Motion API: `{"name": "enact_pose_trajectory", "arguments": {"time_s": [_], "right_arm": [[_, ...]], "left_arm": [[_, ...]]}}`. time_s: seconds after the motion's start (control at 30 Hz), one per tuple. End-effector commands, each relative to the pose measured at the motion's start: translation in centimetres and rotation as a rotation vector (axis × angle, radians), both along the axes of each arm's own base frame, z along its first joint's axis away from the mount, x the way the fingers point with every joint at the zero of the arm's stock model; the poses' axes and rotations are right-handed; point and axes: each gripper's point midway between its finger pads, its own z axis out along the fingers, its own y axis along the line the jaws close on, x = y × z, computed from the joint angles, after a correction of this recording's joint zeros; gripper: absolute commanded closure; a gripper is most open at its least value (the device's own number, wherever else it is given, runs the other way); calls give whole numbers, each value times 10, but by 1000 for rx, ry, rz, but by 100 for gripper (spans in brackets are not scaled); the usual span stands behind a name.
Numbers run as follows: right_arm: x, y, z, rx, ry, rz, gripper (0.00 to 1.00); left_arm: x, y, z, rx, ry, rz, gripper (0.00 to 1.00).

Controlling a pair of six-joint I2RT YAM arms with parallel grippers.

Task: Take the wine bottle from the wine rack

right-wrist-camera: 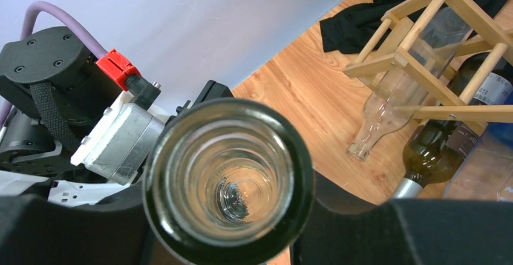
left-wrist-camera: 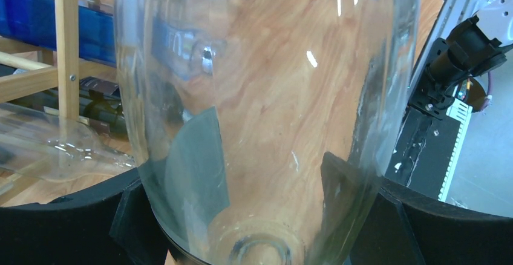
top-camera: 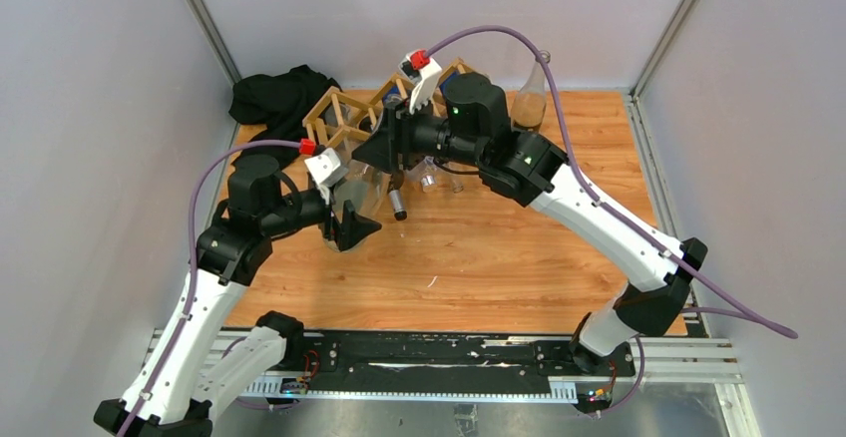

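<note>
the wine bottle (left-wrist-camera: 266,95), clear glass, hangs over the table (top-camera: 499,257) just in front of the wine rack (left-wrist-camera: 66,47) and appears to be out of its cells. the left end effector (left-wrist-camera: 254,216) is partly open, and its fingers (left-wrist-camera: 139,216) press either side of the wide body near the base. the right end effector (right-wrist-camera: 230,229) is closed narrow on a neck just below the mouth, seen end-on. judging by the clear glass down the bore and the left arm beyond it, this is the same bottle

the main risk is two arms on one stiff piece of glass. if they pull along different lines, the smooth body can slide out of the left fingers, or the neck can slip through the right ones. then the bottle drops onto the table or swings into the rack. the left hold sits low on a rounded, slick surface, so a tilt alone may loosen it

the rack is close behind and loaded. a clear bottle (right-wrist-camera: 378,117) and a dark bottle (right-wrist-camera: 432,150) lean out of it with their necks down at the table, and a blue bottle (left-wrist-camera: 24,17) lies in it. a wide sweep could knock any of them. a black cloth (top-camera: 274,98) lies behind the rack on the left, and a glass flask (top-camera: 531,98) stands at the back on the right, both well apart from the held bottle
</note>
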Motion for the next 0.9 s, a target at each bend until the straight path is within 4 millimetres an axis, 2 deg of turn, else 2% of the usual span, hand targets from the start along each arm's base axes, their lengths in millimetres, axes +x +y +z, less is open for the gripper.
{"name": "enact_pose_trajectory", "arguments": {"time_s": [0.0, 0.03, 0.07, 0.23, 0.4, 0.57, 0.87], "right_arm": [[9, -12, 8, -7, -25, -47, 100], [10, -14, 8, -9, -24, -46, 100], [11, -17, 8, -12, -21, -48, 100], [17, -36, 7, -17, -8, -71, 100], [27, -69, 1, -27, 4, -126, 100], [35, -119, -7, -77, 11, -217, 100], [51, -223, -26, -242, -14, -490, 100]], "left_arm": [[0, -9, 44, -60, -142, -58, 23], [0, -9, 41, -52, -126, -60, 10], [1, -9, 39, -43, -107, -61, 1], [1, -7, 32, 8, -61, -73, 0], [-1, -5, 27, 76, -6, -99, 0], [3, 2, 21, 165, 59, -90, 0], [39, 20, 16, 305, 173, 21, 0]]}}
